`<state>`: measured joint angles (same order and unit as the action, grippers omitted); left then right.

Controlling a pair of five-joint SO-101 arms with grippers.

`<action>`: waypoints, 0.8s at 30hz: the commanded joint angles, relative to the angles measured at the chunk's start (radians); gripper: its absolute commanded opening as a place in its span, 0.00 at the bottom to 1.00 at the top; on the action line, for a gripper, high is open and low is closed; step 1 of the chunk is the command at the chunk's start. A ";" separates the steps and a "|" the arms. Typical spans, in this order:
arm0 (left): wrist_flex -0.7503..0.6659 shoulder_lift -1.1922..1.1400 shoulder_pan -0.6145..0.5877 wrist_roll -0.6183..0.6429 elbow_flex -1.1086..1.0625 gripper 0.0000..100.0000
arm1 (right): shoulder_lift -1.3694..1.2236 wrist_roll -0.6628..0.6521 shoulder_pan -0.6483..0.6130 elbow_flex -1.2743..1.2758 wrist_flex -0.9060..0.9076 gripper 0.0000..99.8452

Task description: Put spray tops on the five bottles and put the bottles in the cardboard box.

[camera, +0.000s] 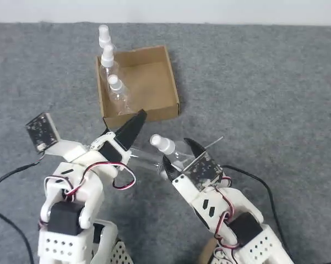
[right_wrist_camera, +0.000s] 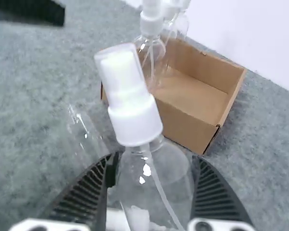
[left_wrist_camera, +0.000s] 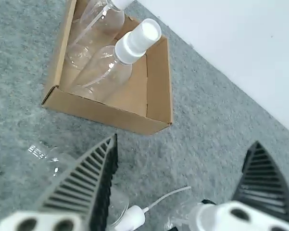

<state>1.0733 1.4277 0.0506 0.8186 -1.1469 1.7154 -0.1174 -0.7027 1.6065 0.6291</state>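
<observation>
Nearest, the right claw (camera: pixel 177 152) is clamped on a clear bottle (right_wrist_camera: pixel 156 187), w/ one jaw on each side of its body, just under the shoulder. The bottle is tilted & its white spray top (right_wrist_camera: pixel 130 106) points toward the cardboard box (camera: pixel 174 82).

Just beside it, on the left, a second clear bottle (camera: pixel 144 158) lies on the grey tabletop (camera: pixel 264 82) betw. the two arms. I cannot tell if it carries a top. The left claw (left_wrist_camera: pixel 183 142) hangs above this lying bottle w/ its jaws wide apart & holds nothing. Its dark tip comes near the box's near wall, and I cannot tell if it touches.

A strip of grey tabletop lies betw. the held bottle & the near wall of the box. To the right of the box the tabletop runs on to the edge of the high view.

The box is open on top & its four walls are upright. Three bottles (camera: pixel 120 98), each w/ a top on, lie slanted in a row along the left wall, tops toward the far side. The top of the farthest one sticks out past the far-left corner. The right part of the box floor shows bare cardboard up to the right wall.

Behind the box the tabletop goes on to a pale wall (camera: pixel 209 11).
</observation>
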 commanded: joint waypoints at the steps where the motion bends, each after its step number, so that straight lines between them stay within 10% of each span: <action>1: -0.089 0.014 -0.005 0.006 -0.025 0.38 | 0.022 0.126 0.013 -0.035 -0.031 0.13; 24: -0.130 0.012 0.259 -0.080 -0.139 0.38 | 0.022 0.203 0.013 -0.025 -0.076 0.12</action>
<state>0.9735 1.4277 0.2793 0.7618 -1.2866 1.7154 0.0760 -0.6966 1.6065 0.5754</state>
